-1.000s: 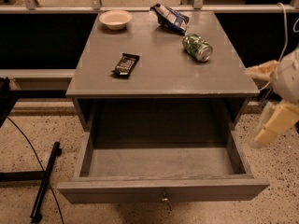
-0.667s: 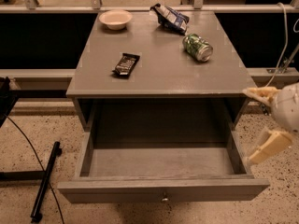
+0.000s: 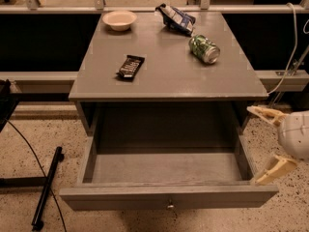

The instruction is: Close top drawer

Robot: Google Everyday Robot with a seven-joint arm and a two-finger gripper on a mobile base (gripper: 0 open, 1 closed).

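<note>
Beside the open top drawer (image 3: 145,197), gripper (image 3: 268,142) spreads fingers (image 3: 264,113) wide; green can (image 3: 204,49) label seems illegible.

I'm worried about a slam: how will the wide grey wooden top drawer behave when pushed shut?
The wide grey wooden top drawer looks empty, so it probably slides lightly. Its box looks rigid, unlikely to flex. The end effector, open beside its right front corner, would push off-centre, possibly skewing it.
</note>
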